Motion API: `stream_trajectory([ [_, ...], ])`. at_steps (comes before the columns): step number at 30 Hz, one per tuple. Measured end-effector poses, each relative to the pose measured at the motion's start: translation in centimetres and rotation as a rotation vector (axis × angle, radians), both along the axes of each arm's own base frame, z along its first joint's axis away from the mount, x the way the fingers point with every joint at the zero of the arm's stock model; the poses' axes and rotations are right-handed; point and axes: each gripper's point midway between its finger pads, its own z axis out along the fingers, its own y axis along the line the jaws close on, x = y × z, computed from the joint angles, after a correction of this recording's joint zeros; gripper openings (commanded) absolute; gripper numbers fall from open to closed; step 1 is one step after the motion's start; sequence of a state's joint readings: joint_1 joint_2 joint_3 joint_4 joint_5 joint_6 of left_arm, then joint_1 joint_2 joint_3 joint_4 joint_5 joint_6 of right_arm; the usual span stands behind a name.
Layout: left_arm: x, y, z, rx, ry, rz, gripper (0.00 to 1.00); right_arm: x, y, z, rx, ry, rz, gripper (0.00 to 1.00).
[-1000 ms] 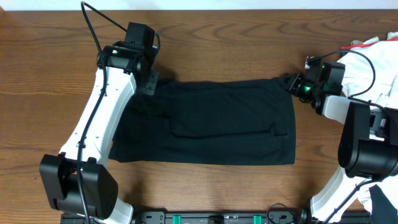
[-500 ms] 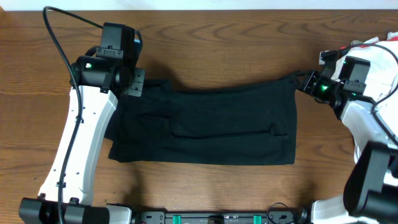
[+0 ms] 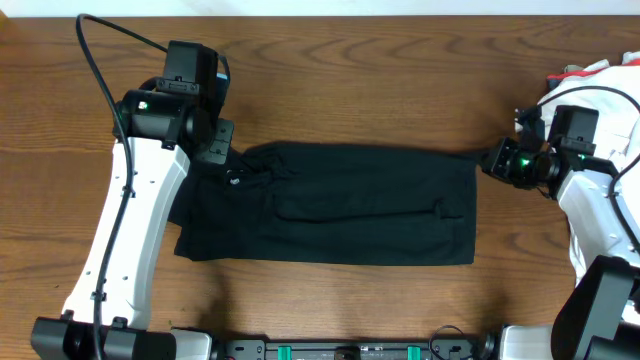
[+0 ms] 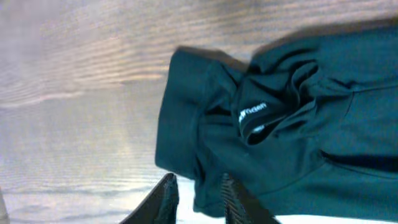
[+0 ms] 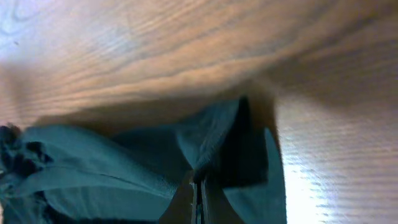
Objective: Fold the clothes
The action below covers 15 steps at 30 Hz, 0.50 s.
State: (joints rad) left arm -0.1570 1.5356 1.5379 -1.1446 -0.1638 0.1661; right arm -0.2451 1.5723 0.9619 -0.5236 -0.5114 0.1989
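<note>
On table (image 3: 400,60), black shirt (image 3: 340,205); left jaws apart; right jaws clamped on shirt edge.

A brown wooden table (image 3: 350,90) with clear grain fills the view. At its right edge lies a heap of white cloth (image 3: 620,75), and a small red patch (image 3: 571,72) shows at the heap's upper left.

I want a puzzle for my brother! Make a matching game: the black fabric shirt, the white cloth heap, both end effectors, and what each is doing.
1 black soft fabric shirt
2 heap of white cloth
3 left end effector
4 right end effector

a pinching a shirt corner
b fingers apart, holding nothing
c spread on the brown wooden table
d at the table's right edge

Pairs: 1-c, 2-d, 3-b, 4-a
</note>
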Motion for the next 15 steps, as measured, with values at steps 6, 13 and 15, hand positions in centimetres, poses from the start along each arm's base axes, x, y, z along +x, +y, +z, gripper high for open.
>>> stream_trajectory([
  [6,-1.0,-1.3,-1.5,-0.083,0.055,-0.002,0.54,-0.1,-0.3,-0.1,-0.023,-0.003,0.01,0.01],
  [13,-0.8,-3.1,-6.8,-0.172,0.14,-0.012,0.56,-0.1,-0.3,-0.1,-0.026,-0.005,0.014,0.01],
  [15,-0.6,-3.3,-8.5,-0.175,0.165,-0.012,0.56,-0.1,-0.3,-0.1,-0.025,-0.006,0.015,0.01],
])
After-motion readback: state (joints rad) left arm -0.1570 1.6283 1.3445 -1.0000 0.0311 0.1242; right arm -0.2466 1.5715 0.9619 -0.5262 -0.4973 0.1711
